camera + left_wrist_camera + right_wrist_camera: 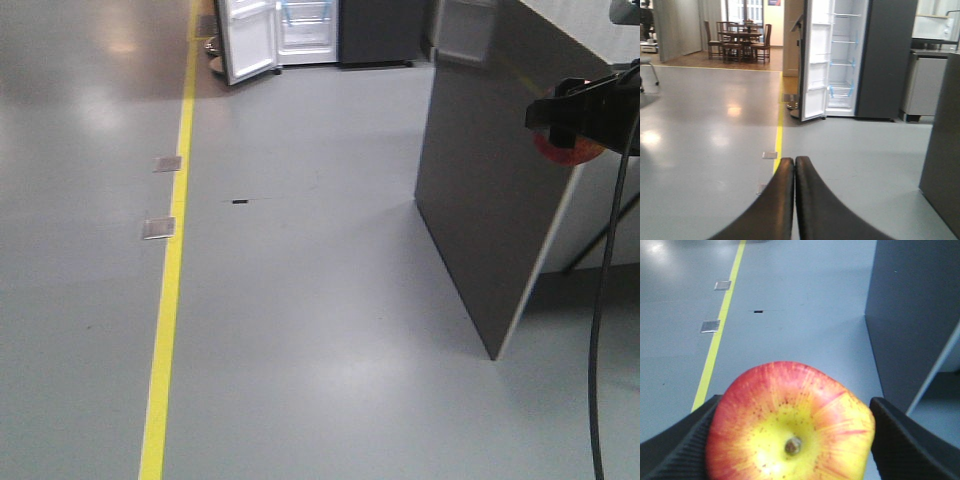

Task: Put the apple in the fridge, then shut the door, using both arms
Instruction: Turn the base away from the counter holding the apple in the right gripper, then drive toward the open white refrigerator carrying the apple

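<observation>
The apple (790,425), red with a yellow patch round its stem, fills the bottom of the right wrist view, stem end toward the camera. My right gripper (795,401) is shut on it, one black finger (685,445) pressing each side. From the front camera the apple (567,150) peeks out red under that gripper (562,125) at the right edge. The fridge (842,60) stands far off across the floor, white inside. Its door (815,60) hangs open to the left. My left gripper (794,165) is shut on nothing, held above the floor.
A tall dark panel (490,180) stands close on the right, beside the held apple. A yellow floor line (172,260) runs toward the fridge (310,30), with two metal floor plates (160,227) beside it. A dining table with chairs (740,40) sits far left. A black cable (603,300) hangs at the right.
</observation>
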Robot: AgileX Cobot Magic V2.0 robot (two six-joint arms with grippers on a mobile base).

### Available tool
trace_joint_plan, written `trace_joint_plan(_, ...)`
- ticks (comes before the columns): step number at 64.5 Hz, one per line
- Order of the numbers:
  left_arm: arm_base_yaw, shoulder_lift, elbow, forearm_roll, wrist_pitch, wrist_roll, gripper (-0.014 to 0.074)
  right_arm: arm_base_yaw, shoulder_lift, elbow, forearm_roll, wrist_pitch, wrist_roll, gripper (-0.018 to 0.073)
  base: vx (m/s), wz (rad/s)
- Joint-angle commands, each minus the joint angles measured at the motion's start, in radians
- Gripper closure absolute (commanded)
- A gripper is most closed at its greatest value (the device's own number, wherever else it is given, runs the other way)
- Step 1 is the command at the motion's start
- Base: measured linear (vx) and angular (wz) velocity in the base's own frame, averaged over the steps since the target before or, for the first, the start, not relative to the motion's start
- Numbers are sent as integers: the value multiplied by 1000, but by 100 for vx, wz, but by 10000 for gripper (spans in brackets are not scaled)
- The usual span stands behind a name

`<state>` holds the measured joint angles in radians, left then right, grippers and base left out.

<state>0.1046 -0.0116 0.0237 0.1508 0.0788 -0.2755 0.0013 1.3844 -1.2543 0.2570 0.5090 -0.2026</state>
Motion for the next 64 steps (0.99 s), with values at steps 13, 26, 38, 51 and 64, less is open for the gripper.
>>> trace_joint_plan(13, -7, -16, 27, 0, -70, -9, 602, 1, -37, -31, 10, -68, -6, 564, 11, 29)
trace_joint_plan(26, -7, -16, 27, 0, -70, -9, 602, 1, -37, -31, 10, -68, -6, 564, 12, 19)
trace_joint_plan(38, -7, -16, 27, 0, -70, -9, 602, 1, -37, -31, 10, -68, -6, 564, 14, 8)
trace_joint_plan(51, -7, -16, 27, 0, -70, -9, 602, 1, -37, -31, 10, -68, -6, 564, 15, 2)
trace_joint_plan(64, -7, -16, 27, 0, -70, -9, 602, 1, -37, -31, 10, -68, -6, 564, 16, 2)
